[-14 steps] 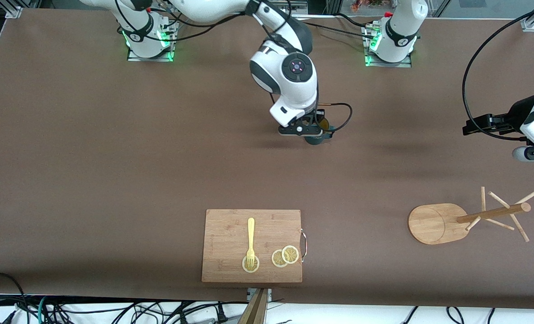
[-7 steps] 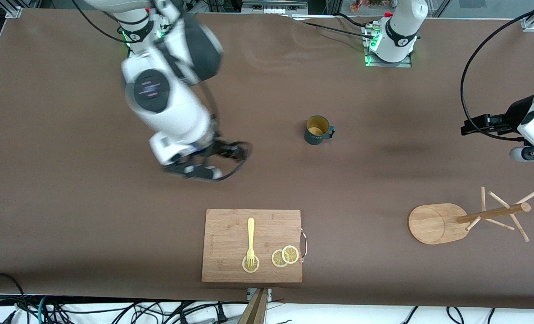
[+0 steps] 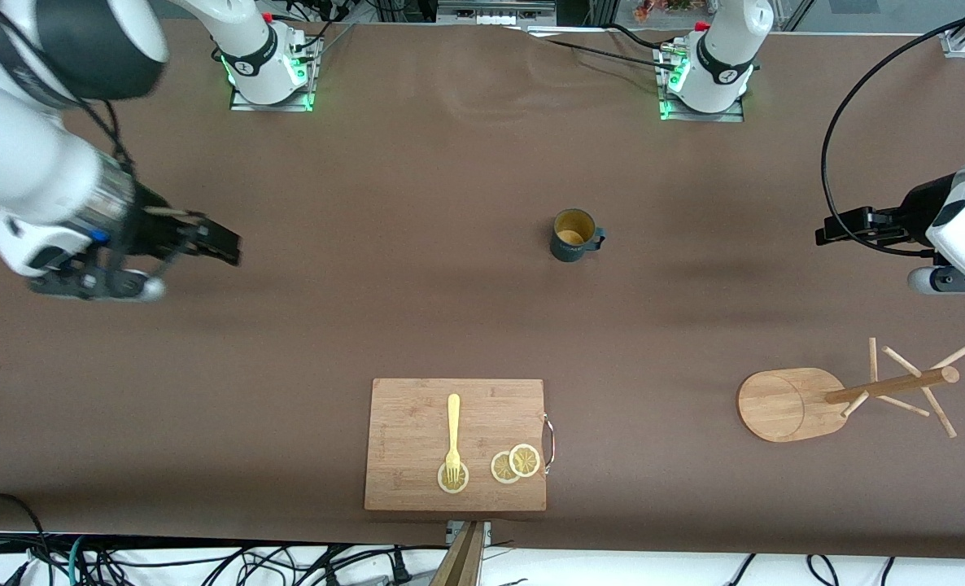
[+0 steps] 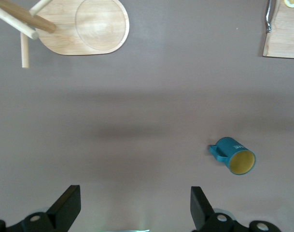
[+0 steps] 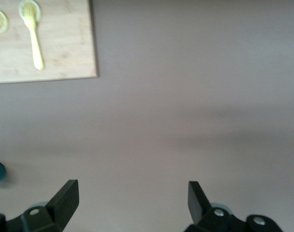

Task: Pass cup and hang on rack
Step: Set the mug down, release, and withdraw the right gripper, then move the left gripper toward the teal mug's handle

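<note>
The cup [image 3: 574, 235] is a small dark teal mug with a mustard-yellow inside, standing upright on the brown table [image 3: 417, 179] with its mouth up. Its side handle sticks out toward the left arm's end of the table. It sits alone, farther from the front camera than the cutting board [image 3: 456, 444] and well apart from it.

The rack [image 3: 849, 394] also stands well apart from the cup, nearer the front camera and toward the left arm's end; its oval base is flat on the table.

The right gripper [image 3: 220, 242] hangs over bare table, well off from the cup toward the right arm's end, its fingers spread and holding nothing. The left gripper [image 3: 844, 225] hangs over the table toward the left arm's end from the cup, fingers likewise spread and unladen.

The left wrist view shows pale lettering on the cup's wall, which the front view does not. The right wrist view catches only a teal sliver of the cup at its edge, plus the board's yellow fork [image 5: 35, 43].
</note>
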